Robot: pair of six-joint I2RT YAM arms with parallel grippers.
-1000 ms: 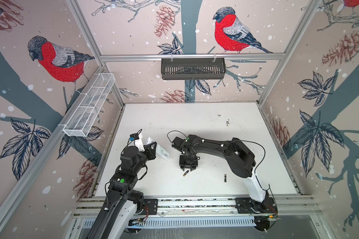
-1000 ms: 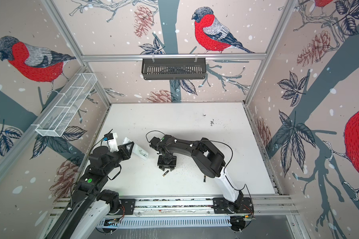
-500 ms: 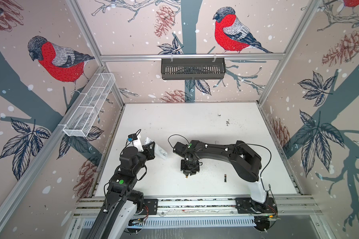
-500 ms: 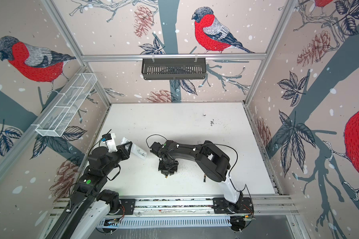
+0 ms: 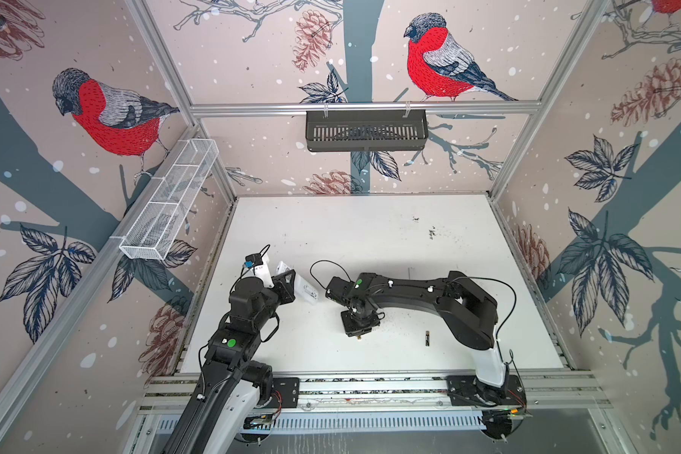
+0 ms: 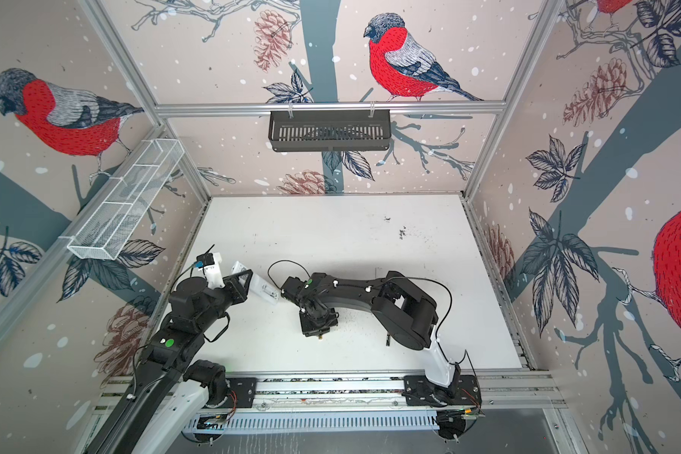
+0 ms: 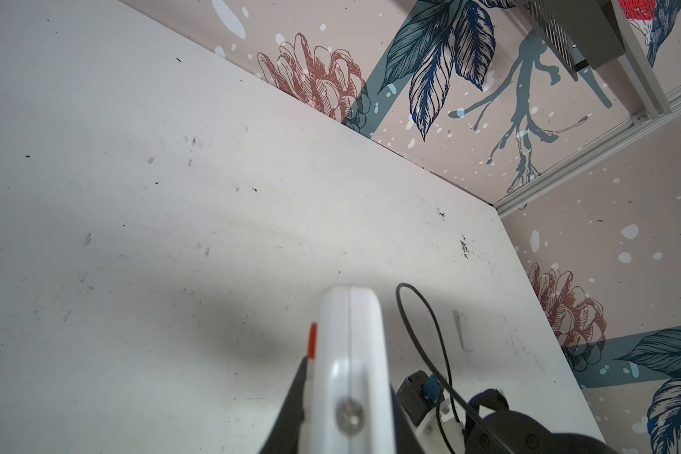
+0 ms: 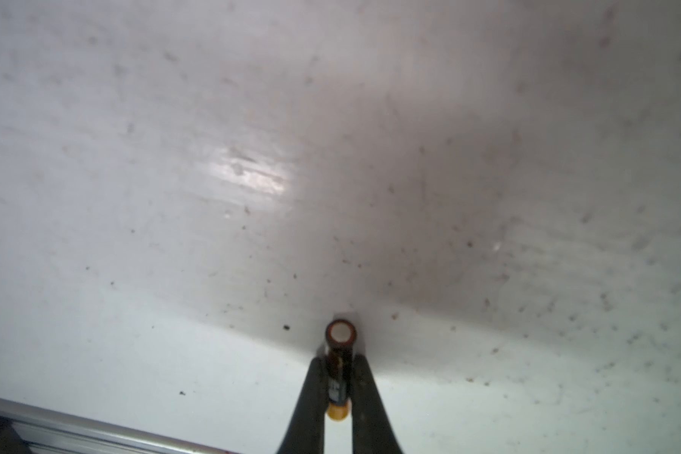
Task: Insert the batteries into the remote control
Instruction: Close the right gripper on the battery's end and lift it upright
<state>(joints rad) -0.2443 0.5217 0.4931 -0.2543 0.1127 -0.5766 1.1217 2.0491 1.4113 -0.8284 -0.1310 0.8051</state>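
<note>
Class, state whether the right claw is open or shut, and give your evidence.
Shut on a battery: the right claw has both fingers pressed against the black cell.

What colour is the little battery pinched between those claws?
The battery is black with a copper band and gold tip; clearest in the right wrist view.

Robot test cell in a lab. Boxed in around a scuffed white table by aluminium frame posts and wall panels printed with bullfinches. Behind the table, a black slotted basket on a crossbar; left of it, a white mesh tray; along its near edge, a metal rail bearing a left arm and a right arm.
</note>
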